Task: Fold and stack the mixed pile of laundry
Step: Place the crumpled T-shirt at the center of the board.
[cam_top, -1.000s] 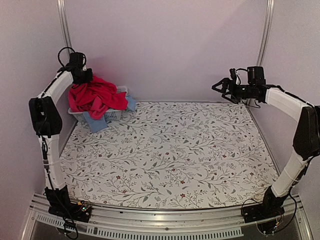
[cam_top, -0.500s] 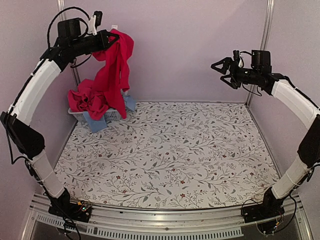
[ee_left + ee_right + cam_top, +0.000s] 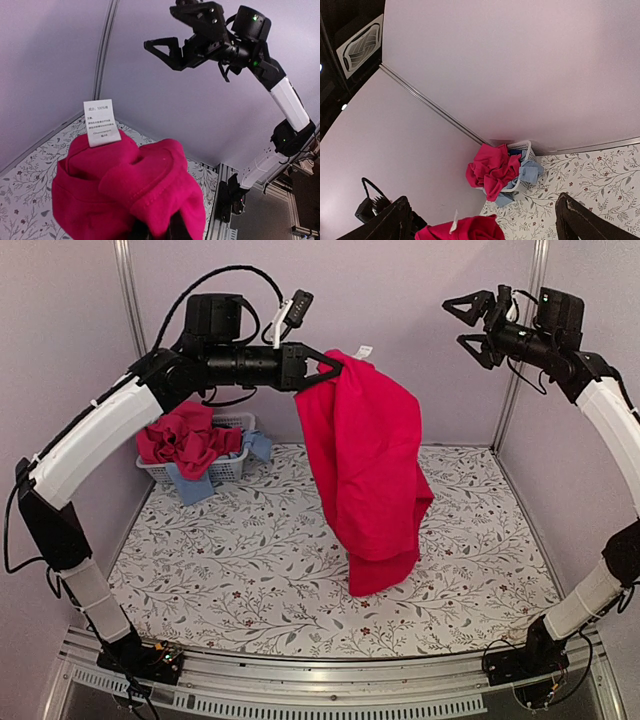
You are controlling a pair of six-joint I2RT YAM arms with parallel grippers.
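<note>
Floral table (image 3: pixel 250 570) underneath, lots of room. Risk as I see it: left gripper (image 3: pixel 330 362) pinches only a bunched edge of red garment (image 3: pixel 370 470) near care label (image 3: pixel 101 122), so any jerk or swing could slip it out. Jaws clamped on that fold, cloth hanging straight below fingers. Right gripper (image 3: pixel 455 322) spread wide, empty, well apart. Rest of laundry pile (image 3: pixel 185 440) in basket (image 3: pixel 228 472), below and behind left fingers.

The table (image 3: pixel 300 570), its white top printed with grey leaves and small red flowers, carried a white slatted plastic basket (image 3: pixel 228 473) in its far left corner. A light blue cloth (image 3: pixel 190 486) drooped from the basket onto the tabletop. Whether the hanging red garment (image 3: pixel 365 460) touched the table was unclear.
</note>
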